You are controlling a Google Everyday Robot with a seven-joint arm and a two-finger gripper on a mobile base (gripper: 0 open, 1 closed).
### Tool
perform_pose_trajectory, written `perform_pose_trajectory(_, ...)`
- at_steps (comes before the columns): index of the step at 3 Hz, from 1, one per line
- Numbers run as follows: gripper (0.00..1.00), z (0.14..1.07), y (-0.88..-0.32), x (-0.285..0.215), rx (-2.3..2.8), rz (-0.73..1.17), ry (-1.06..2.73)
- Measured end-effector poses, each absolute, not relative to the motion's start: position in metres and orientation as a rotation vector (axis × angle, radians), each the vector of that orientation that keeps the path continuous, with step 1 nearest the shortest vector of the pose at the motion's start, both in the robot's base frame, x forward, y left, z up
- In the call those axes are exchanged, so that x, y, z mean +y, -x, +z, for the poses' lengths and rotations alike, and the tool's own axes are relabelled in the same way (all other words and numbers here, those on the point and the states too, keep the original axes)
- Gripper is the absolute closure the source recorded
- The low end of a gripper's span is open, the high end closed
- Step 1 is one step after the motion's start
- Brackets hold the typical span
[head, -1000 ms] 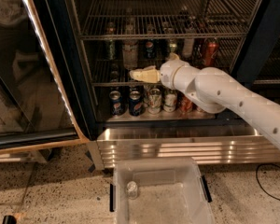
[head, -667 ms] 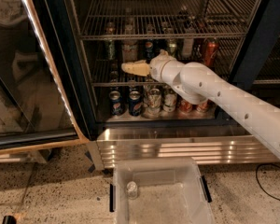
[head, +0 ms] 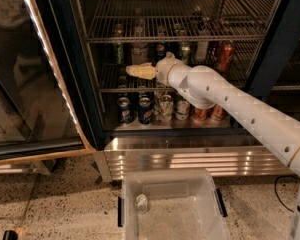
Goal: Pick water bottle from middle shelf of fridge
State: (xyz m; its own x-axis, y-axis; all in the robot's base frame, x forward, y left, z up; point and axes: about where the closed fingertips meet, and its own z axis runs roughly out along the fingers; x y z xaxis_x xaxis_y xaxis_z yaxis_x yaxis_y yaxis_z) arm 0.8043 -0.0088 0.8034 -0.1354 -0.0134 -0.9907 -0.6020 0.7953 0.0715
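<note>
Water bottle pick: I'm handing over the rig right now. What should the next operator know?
Gripper: inside the open fridge, at the level of the middle shelf, pointing left, in front of the lower part of the water bottle. Contact cannot be confirmed.
Water bottle: upright on the middle shelf, left of centre, among other bottles.
Done: arm reached in to the shelf.
Left: secure the grasp, lift the bottle clear of its neighbours, draw it out of the fridge.

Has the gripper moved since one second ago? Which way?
Yes. The gripper has moved left and slightly up; it is now at the middle shelf, above the leftmost blue can.
</note>
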Motion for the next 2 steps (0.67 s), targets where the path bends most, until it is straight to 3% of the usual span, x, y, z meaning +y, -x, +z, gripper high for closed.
perform_pose_trajectory(2, 0.0, 0.787, -0.847, 0.001, 1.648, 0.519, 0.439)
